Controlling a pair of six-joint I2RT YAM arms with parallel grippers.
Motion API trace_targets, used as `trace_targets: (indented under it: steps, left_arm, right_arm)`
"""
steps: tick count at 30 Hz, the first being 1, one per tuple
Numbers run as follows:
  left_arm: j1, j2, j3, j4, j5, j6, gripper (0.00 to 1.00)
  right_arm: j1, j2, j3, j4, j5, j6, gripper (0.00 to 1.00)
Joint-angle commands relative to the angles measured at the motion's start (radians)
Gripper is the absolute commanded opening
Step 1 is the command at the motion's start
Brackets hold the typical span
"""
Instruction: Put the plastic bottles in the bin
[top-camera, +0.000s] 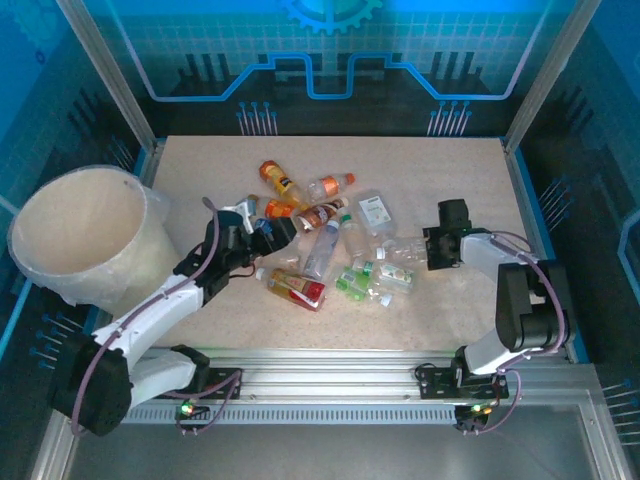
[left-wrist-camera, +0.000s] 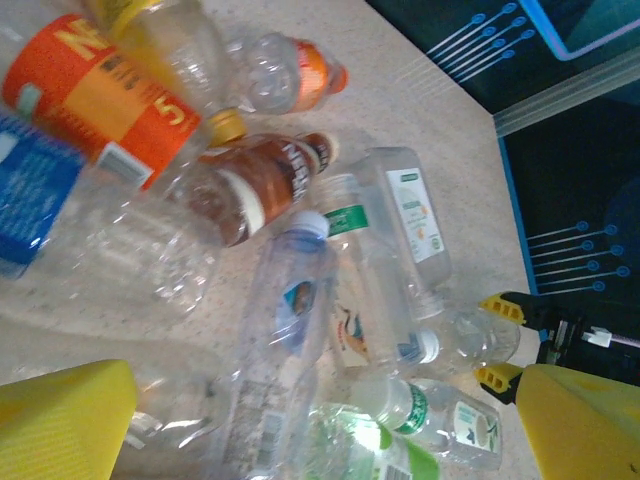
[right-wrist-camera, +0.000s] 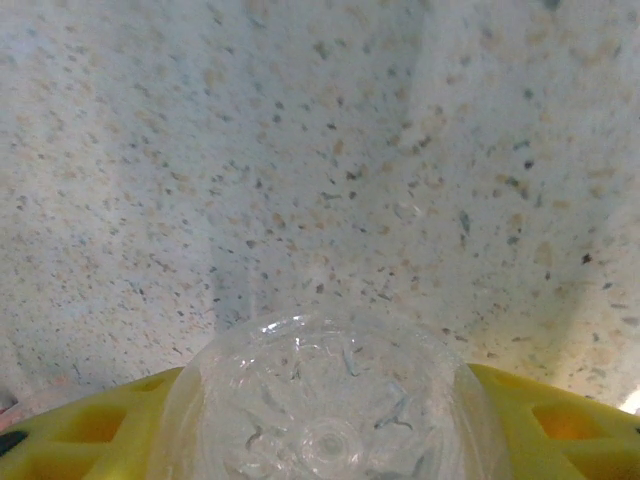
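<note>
Nearest to us, in the right wrist view, the right gripper (right-wrist-camera: 325, 440) is clenched on a clear bottle (right-wrist-camera: 325, 390). Its yellow fingers (right-wrist-camera: 100, 430) press on both sides of the moulded base, and the picture's bottom edge cuts off the rest. Beyond the bottle lies the speckled table (right-wrist-camera: 320, 150).

In the left wrist view, the left gripper (left-wrist-camera: 320, 400) is spread wide and grasps nothing. One yellow finger sits in each lower corner, above the plastic bottles (left-wrist-camera: 300, 300).

From above, we see the pile lying mid-table between the two grippers. We count about twelve bottles, but the clear ones overlap and blur, so we cannot fix the number. The ones we can make out, from the near side outward:
- one red-labelled bottle (top-camera: 297, 288), nearest the arm bases
- two green-labelled bottles (top-camera: 355, 283)
- one blue-labelled bottle (top-camera: 265, 228), half hidden under the left gripper
- one brown-labelled bottle (top-camera: 320, 214)
- two orange bottles (top-camera: 280, 180), the farther of which lies at the far end of the pile

The bin (top-camera: 135, 270) stands at the table's left edge, left of the left arm and well apart from the pile. A clear liner is draped over its rim.
</note>
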Motion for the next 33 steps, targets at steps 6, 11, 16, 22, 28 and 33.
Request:
trace_targets:
  steps: [6, 11, 16, 22, 28, 33]
  left_arm:
    - [-0.046, 0.153, 0.160, 0.093, 0.129, 0.083, 0.99]
    - [-0.077, 0.237, 0.221, 0.112, 0.178, 0.137, 0.99]
    - [-0.101, 0.291, 0.271, 0.168, 0.241, 0.182, 0.99]
    - [-0.146, 0.347, 0.369, 0.166, 0.431, 0.224, 0.99]
    - [-0.205, 0.382, 0.429, 0.188, 0.621, 0.307, 0.99]
    - [-0.210, 0.384, 0.445, 0.191, 0.657, 0.336, 0.99]
  right_arm:
    - [0.047, -0.263, 0.034, -0.082, 0.310, -0.279, 0.48]
    - [0.071, -0.423, 0.032, -0.042, 0.337, -0.526, 0.46]
    - [0.090, -0.548, 0.040, 0.009, 0.187, -0.764, 0.47]
    - [0.123, -0.627, 0.040, 0.109, -0.086, -0.926, 0.47]
    - [0.189, -0.621, 0.069, 0.199, -0.268, -0.987, 0.47]
    - [0.248, -0.604, 0.081, 0.249, -0.351, -1.001, 0.48]
